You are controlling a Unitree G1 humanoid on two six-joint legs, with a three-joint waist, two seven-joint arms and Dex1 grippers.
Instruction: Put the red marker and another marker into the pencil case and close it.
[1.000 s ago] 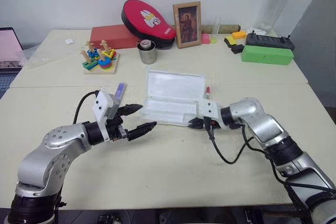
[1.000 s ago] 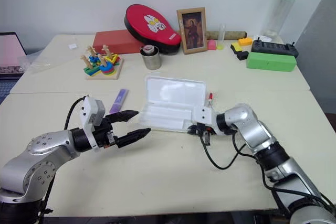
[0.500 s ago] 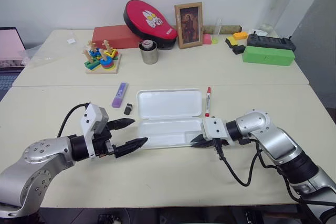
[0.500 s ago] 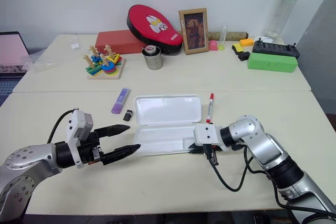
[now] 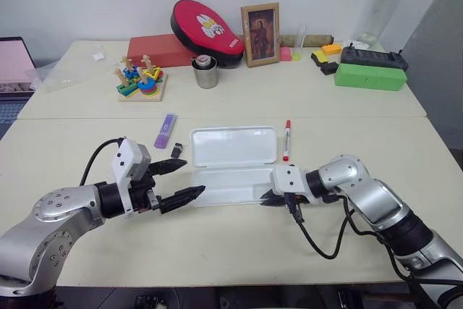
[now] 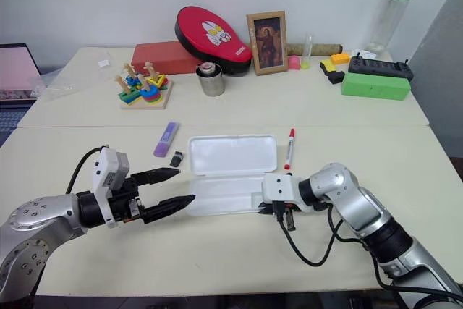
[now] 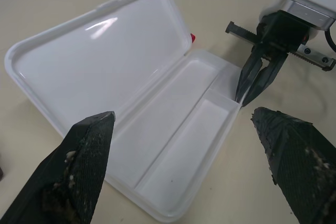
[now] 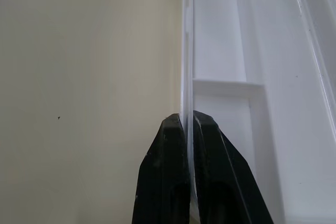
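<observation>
So the pencil case [image 5: 233, 166] is lying open and flat near the middle of the desk's [image 5: 217, 251] front half, lid folded toward the back edge, both compartments empty. The red marker [image 5: 286, 140] lies just past the lid's right end, long axis running front to back, cap toward the back. The purple highlighter [image 5: 166, 129] sits off the lid's left end, also roughly front to back. Right gripper [image 5: 269, 197] is clamped on the case's front wall, near its right end; left gripper [image 5: 182, 181] hangs spread wide at the left end, so I'd guess it's handier for the highlighter.
</observation>
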